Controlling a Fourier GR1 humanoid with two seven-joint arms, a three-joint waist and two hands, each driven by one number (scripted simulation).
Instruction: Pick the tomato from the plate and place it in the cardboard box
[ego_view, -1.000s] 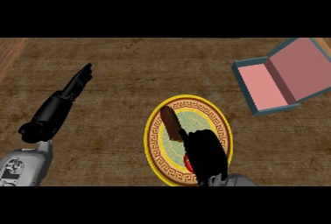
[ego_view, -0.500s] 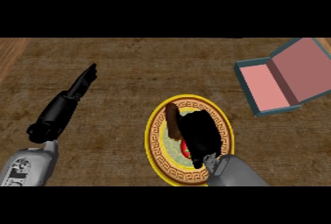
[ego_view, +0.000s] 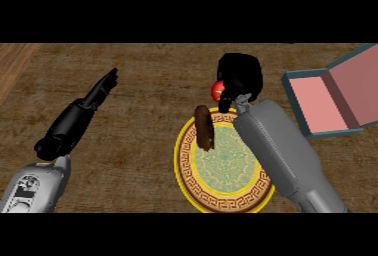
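While curled, right hand (ego_view: 240, 75) fingers (ego_view: 238, 92) clasp the tomato (ego_view: 218, 90) above the plate (ego_view: 193, 186).

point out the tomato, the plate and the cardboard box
tomato (ego_view: 218, 90), head view, its red side showing beside the right hand
plate (ego_view: 226, 202), head view, its yellow lower rim
cardboard box (ego_view: 316, 102), head view, its pink inner floor

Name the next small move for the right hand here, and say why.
Probably carry it rightward toward the cardboard box. The right hand has its fingers curled round the tomato, which is off the plate and above the counter, left of the open box. The left hand rests open at left.
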